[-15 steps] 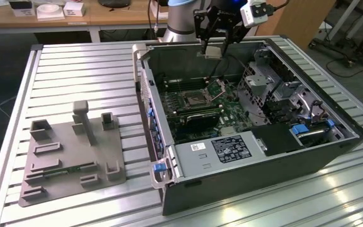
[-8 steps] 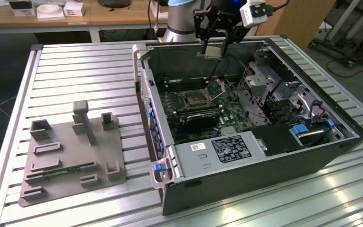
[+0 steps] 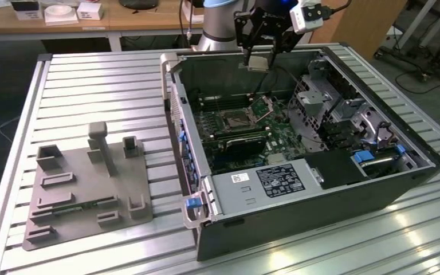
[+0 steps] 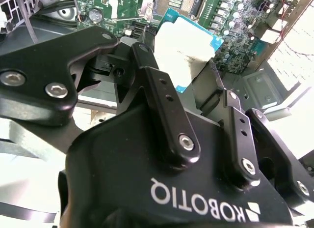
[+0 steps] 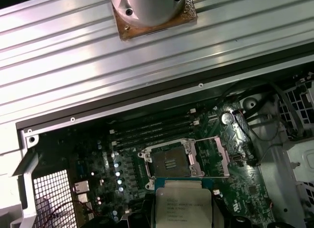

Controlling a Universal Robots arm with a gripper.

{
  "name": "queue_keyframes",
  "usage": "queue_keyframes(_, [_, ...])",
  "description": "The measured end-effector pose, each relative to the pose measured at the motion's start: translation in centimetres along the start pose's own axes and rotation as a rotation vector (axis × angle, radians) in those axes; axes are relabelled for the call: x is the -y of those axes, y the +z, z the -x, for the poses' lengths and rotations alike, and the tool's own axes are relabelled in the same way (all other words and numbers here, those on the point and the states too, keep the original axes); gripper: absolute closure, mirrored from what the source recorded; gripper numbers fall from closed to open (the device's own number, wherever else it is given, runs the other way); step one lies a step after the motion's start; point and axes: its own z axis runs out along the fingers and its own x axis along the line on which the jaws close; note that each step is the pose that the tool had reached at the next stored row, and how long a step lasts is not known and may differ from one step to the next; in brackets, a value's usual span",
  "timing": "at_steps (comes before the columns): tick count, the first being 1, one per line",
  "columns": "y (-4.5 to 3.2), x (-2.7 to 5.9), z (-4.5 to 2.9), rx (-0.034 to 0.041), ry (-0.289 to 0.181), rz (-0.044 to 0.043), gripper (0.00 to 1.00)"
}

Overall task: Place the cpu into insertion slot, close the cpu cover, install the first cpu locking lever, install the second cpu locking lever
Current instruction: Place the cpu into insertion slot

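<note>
1. Desk (image 3: 90, 86): ribbed metal top. It carries an open case (image 3: 304, 206) in the middle and a grey fixture (image 3: 82, 189) near the edge at the exterior view's left.
2. Board (image 3: 281, 137): green, lying flat in the case floor.
3. Arm (image 3: 220, 23): rises at the desk's far edge. The wrist is bent down over the case's far wall and hangs well above the board.
4. Gripper (image 3: 260, 56): points down, jaws clamped on the cpu's edges.
5. Cover (image 5: 213, 156): swung open, standing just beside the slot.
6. Slot (image 5: 169, 164): bare, with a dark centre.
7. Cpu (image 5: 184, 206): held flat, high above the board and not yet over the slot.

Handling note: you would likely do best to square the chip's edges to the slot's rim. Keep it level, stay clear of the raised cover, and let it settle without pressing.
</note>
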Motion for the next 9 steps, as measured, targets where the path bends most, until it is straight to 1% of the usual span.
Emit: queue_keyframes(9, [0.01, 0.01, -0.04, 0.0010, 0.012, 0.0002, 0.46])
